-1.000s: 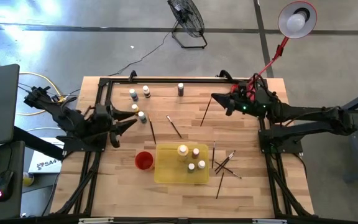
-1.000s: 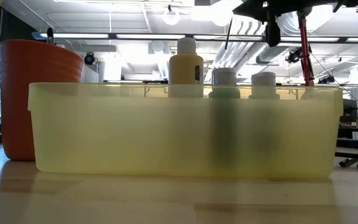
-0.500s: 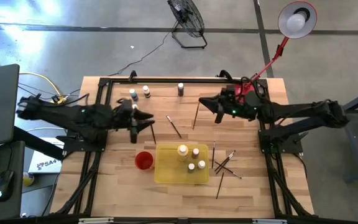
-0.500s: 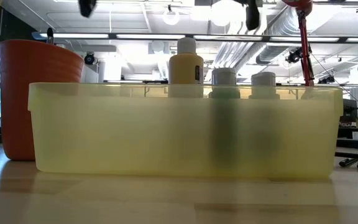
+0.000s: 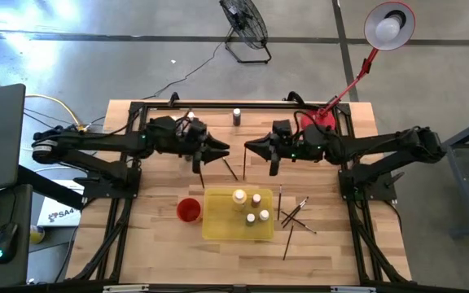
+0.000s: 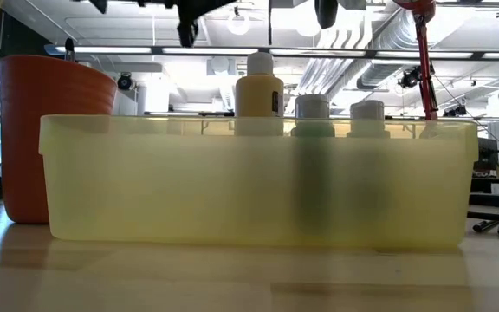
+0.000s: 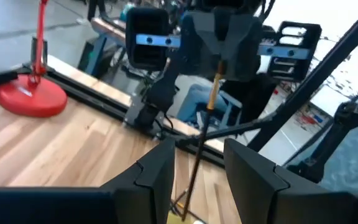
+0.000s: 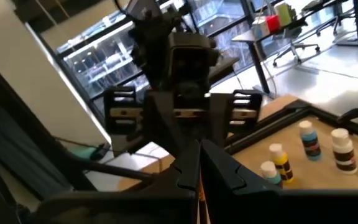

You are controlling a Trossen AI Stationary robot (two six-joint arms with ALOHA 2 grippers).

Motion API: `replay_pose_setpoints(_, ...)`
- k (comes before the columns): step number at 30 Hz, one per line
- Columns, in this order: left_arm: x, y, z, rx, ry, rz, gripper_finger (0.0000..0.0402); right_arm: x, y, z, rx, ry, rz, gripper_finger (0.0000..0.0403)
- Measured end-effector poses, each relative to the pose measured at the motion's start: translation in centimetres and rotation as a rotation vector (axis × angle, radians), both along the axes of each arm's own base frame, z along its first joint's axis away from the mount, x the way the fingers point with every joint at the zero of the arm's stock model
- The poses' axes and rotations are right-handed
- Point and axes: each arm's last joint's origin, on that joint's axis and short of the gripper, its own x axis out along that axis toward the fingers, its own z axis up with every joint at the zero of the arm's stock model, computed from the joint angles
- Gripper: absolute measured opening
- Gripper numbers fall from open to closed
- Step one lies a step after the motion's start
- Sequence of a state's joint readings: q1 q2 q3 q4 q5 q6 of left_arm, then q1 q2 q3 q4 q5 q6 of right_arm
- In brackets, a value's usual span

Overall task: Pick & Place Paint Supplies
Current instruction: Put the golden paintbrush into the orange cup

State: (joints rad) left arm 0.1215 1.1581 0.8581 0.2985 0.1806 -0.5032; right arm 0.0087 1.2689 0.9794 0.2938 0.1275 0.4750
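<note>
My right gripper point(image 5: 249, 149) hovers over the table's middle, beyond the yellow tray point(image 5: 218, 228), shut on a thin dark paintbrush point(image 5: 245, 164). My left gripper point(image 5: 221, 150) faces it from the left, open and empty point(image 7: 197, 154). The tray holds a larger yellowish bottle point(image 5: 239, 197) and three small capped bottles point(image 5: 256, 199), all standing upright. More bottles stand near the far edge point(image 5: 236, 116) and behind the left arm point(image 8: 308, 140). Loose brushes lie on the wood point(image 5: 228, 165), point(image 5: 295, 213). My right gripper pinches the paintbrush between its two shut fingers point(image 8: 188, 163), just above the golden ferrule point(image 7: 215, 87). The fingers reach in level from the table's right and lie across the brush. The brush is lifted clear, and its dark handle point(image 7: 191, 177) hangs down nearly upright.
A red cup point(image 5: 188, 210) stands at the tray's left side. A black frame rail point(image 5: 218, 104) runs along the far edge, and a red lamp base point(image 5: 322, 118) sits at the far right. Bare wood lies between the tray and the near edge.
My right gripper has carried the brush from the far right toward the table's middle, the brush still hanging below it. My left gripper has swung from beside the bottles on the left toward the middle. The two grippers now face each other.
</note>
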Motion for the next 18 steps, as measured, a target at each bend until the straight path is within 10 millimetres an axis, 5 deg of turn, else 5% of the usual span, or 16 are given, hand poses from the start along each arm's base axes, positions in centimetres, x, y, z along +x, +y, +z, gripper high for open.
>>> replay_pose_setpoints(7, 1.4, 0.5, -1.4, -0.007, 0.053, -0.032, 0.0151, 0.0, 0.2, 0.1, -0.008, -0.003, 0.017, 0.0003)
replay_pose_setpoints(13, 2.9, 0.6, -0.4, 0.059, 0.034, -0.064, 0.0216, 0.0, 0.2, 0.0, -0.007, 0.003, 0.033, 0.0003)
replay_pose_setpoints(18, 4.3, 0.8, 0.6, 0.103, 0.011, -0.076, 0.0229, 0.0, 0.2, 0.0, -0.008, 0.005, 0.032, 0.0003)
